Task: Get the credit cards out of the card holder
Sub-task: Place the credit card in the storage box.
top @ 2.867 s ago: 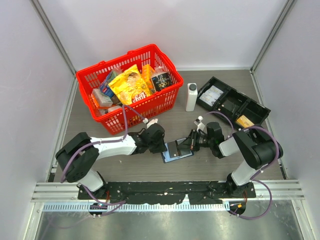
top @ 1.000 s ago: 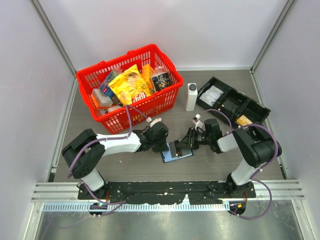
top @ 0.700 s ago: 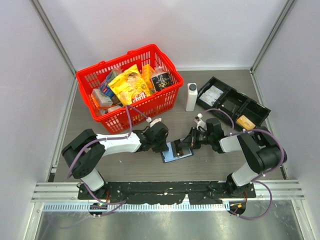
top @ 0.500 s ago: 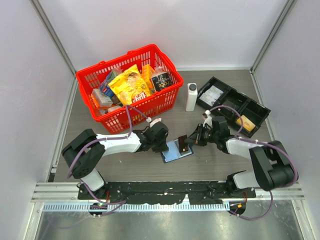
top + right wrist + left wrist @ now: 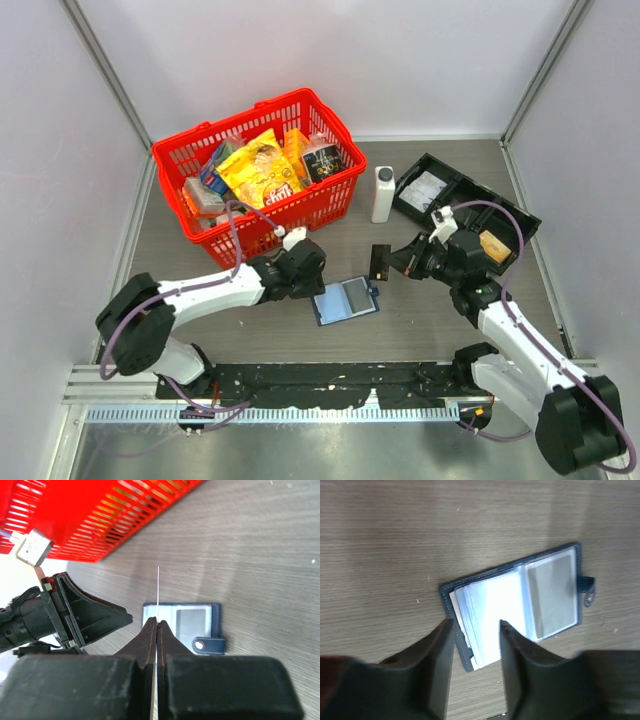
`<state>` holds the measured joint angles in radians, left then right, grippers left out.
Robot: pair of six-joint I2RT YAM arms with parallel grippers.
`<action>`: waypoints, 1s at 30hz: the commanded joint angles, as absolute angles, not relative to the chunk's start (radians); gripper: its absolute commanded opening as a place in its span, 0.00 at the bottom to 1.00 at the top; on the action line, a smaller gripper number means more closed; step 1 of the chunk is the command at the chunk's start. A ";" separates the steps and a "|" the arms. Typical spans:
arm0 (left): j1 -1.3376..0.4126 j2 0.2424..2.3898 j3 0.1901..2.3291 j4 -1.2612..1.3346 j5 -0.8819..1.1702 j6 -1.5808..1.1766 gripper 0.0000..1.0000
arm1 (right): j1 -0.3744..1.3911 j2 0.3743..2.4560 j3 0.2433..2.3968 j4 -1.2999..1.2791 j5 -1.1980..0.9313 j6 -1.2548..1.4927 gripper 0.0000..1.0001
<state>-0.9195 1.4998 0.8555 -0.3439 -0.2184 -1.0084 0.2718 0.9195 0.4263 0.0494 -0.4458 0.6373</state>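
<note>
1. My right gripper (image 5: 157, 625) pinches one dark credit card (image 5: 380, 262), apart from the card holder (image 5: 346, 300).
2. My left gripper (image 5: 475, 630) hangs half-spread over the open card holder on the table (image 5: 420, 330).
3. The yellow bag (image 5: 258, 170) has large print, which I can't read.

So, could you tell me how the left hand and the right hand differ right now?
The left hand is open and empty; the right hand is shut on a thin credit card. The left hand is at the open card holder's edge; the right hand holds its card clear of it. Both point towards the holder.
</note>
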 commanded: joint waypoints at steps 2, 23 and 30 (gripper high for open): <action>-0.919 1.341 0.861 -0.313 -0.290 -0.986 0.63 | 0.271 0.775 0.430 0.156 -0.426 0.762 0.01; -1.017 1.242 0.656 0.676 -0.133 -0.937 0.90 | 0.272 0.557 0.250 0.650 -0.414 1.167 0.01; -1.023 1.324 0.680 0.831 -0.132 -0.948 0.73 | 0.272 0.548 0.221 0.712 -0.420 1.215 0.01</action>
